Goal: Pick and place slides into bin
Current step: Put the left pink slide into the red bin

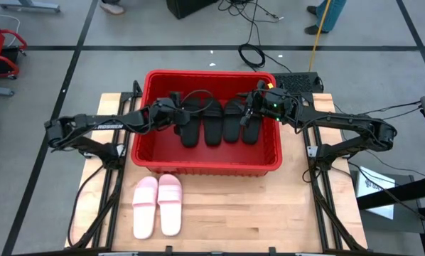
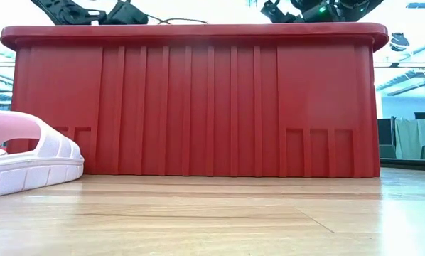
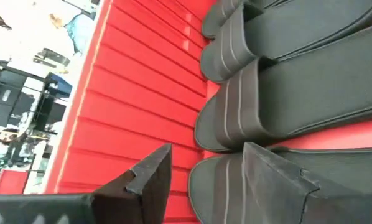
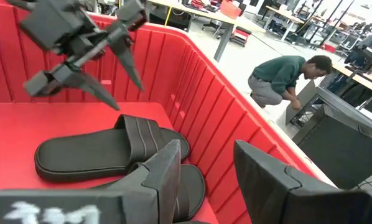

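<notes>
The red bin (image 1: 147,153) stands mid-table, and its near wall fills the low view (image 2: 198,107). Several black slides (image 1: 212,121) lie side by side on its floor, soles down. Two light pink slides (image 1: 158,205) lie on the table in front of the bin's left part; one shows in the low view (image 2: 28,153). My left gripper (image 1: 178,122) is open over the leftmost black slide (image 3: 236,180). My right gripper (image 1: 249,114) is open and empty over the rightmost black slides (image 4: 111,152). I see neither gripper touching a slide.
The bin's ribbed walls (image 3: 130,106) stand below both grippers. The left arm's gripper also shows in the right wrist view (image 4: 111,56). Bare wooden table (image 1: 255,213) lies in front of the bin, right of the pink slides. A person (image 4: 285,78) crouches in the room beyond.
</notes>
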